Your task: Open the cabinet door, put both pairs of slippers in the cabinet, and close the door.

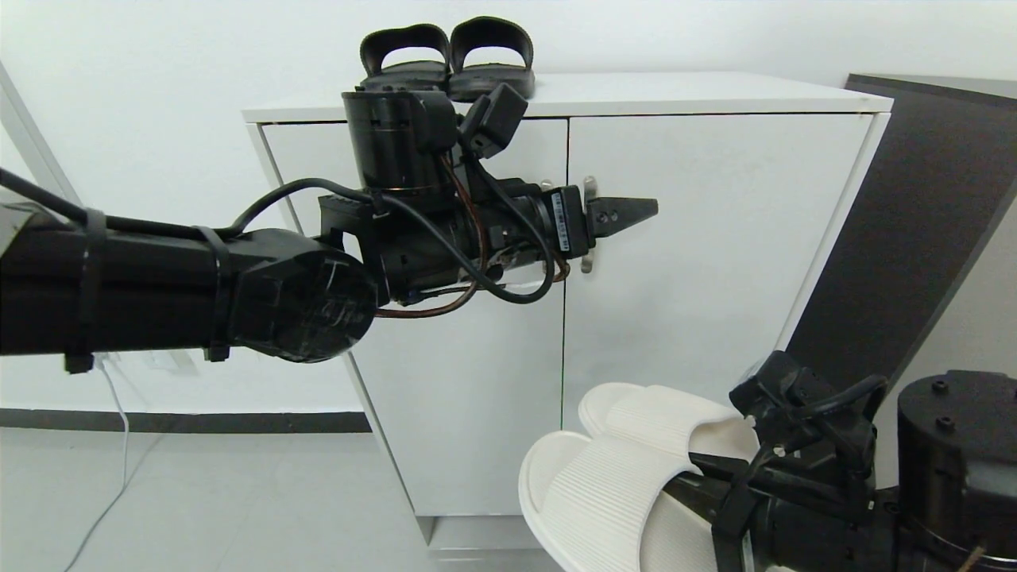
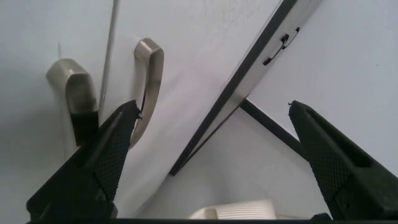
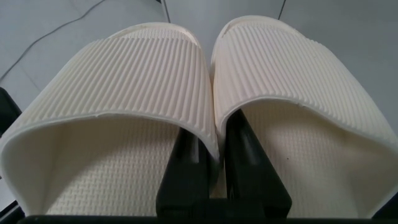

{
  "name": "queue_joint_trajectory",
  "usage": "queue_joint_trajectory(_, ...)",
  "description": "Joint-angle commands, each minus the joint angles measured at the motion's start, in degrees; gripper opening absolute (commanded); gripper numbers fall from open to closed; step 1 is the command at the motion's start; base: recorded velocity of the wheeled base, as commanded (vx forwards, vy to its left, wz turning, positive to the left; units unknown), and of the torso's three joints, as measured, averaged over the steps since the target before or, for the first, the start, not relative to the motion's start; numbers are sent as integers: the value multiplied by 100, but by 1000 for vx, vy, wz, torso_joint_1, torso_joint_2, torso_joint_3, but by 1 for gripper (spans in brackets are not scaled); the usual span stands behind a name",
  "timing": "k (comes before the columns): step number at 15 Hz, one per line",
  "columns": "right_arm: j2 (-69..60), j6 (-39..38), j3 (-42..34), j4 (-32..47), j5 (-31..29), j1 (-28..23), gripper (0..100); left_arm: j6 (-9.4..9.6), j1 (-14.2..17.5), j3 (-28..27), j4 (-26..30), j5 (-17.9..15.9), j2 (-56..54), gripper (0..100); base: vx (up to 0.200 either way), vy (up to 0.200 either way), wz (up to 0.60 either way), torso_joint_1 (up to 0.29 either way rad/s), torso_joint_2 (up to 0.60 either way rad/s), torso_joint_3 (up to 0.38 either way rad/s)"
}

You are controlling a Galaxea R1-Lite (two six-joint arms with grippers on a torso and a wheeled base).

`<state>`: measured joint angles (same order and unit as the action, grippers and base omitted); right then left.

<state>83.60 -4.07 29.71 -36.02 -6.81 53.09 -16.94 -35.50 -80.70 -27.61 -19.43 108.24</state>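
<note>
left jaws spread by handle [image 2: 151, 74]; white slippers [image 3: 137, 81] clamped

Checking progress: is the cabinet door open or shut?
Shut: doors lie flush, only a thin seam between; open left pincer hovers at the handle.

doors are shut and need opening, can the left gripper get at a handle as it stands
Probably yes: the left gripper is open right at the handle, one finger beside it, with nothing between them.

Black slippers [image 1: 447, 56] sit side by side atop the white cabinet [image 1: 715, 91].
</note>
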Motion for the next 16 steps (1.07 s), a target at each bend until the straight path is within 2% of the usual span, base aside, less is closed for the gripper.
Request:
queue_joint_trajectory(1,-19,3,0,-1,-4,44,0,-2,-18,-112,1,10,127,100,0,0,0,0,0,0)
queue_joint_trajectory(5,-11,-6,-9,-1,-4,52,0,-28,-27,-183,10,10,215,100,0,0,0,0,0,0)
queue_joint_trajectory(6,-11,3,-9,-1,-4,52,0,-28,-18,-174,10,10,215,0,0,0,0,0,0,0)
queue_joint_trajectory(11,7,3,-18,-1,-22,52,0,-90,-36,-25,1,10,39,0,0,0,0,0,0,0)
queue_joint_trajectory(14,-11,-6,-53,8,13,61,0,-125,-159,573,-60,1,-409,0,0,0,0,0,0,0)
queue_joint_trajectory(16,-90,-6,-167,-1,365,61,0,-116,-326,1013,-113,10,-769,0,0,0,0,0,0,0)
